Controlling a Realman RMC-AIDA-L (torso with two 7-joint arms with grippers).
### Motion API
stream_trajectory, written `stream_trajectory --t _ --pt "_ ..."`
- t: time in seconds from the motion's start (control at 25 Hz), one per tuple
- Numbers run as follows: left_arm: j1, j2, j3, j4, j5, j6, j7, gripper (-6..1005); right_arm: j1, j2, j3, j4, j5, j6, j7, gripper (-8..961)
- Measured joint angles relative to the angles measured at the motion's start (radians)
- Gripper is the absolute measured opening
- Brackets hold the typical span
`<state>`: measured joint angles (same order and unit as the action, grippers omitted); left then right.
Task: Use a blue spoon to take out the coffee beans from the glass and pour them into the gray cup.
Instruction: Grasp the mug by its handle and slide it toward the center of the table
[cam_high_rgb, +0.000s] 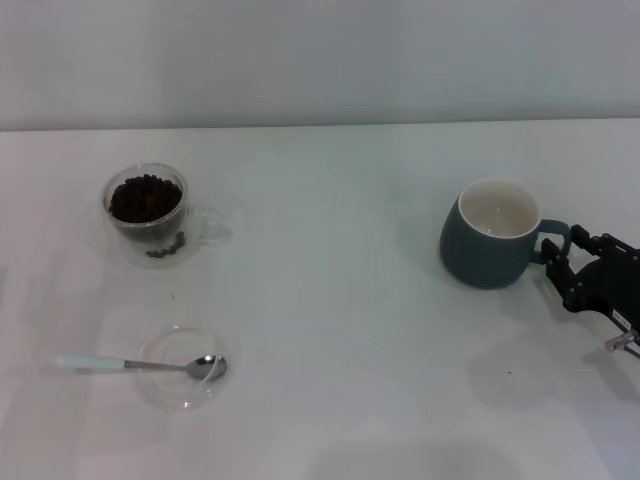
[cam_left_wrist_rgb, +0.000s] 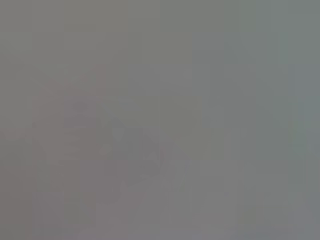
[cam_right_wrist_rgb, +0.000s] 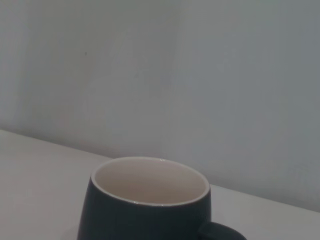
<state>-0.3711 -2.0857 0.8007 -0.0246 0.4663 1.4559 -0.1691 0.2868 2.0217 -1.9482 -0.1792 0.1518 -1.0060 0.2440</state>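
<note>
The glass stands at the far left of the table, filled with dark coffee beans. Nearer to me the blue spoon lies flat, its metal bowl resting in a shallow clear dish and its pale handle pointing left. On the right stands the gray cup, cream inside and holding nothing, also seen close up as the gray cup in the right wrist view. My right gripper is open just at the cup's loop handle, not closed on it. The left gripper is out of sight; the left wrist view is a blank grey.
The shallow clear round dish sits under the spoon's bowl near the front left. A plain wall runs behind the white table. A wide stretch of bare table separates the glass from the cup.
</note>
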Motion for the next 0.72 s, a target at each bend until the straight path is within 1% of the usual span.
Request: stream_trajectory --t 0.08,0.72 --pt "0.000 0.000 0.000 0.000 0.000 0.000 0.000 725 0.000 0.000 0.001 -0.002 0.000 0.000 0.001 402" --pt "-0.008 0.001 -0.001 0.003 -0.005 -0.004 -0.003 725 0.002 0.000 -0.015 -0.020 -0.007 -0.004 -0.001 282"
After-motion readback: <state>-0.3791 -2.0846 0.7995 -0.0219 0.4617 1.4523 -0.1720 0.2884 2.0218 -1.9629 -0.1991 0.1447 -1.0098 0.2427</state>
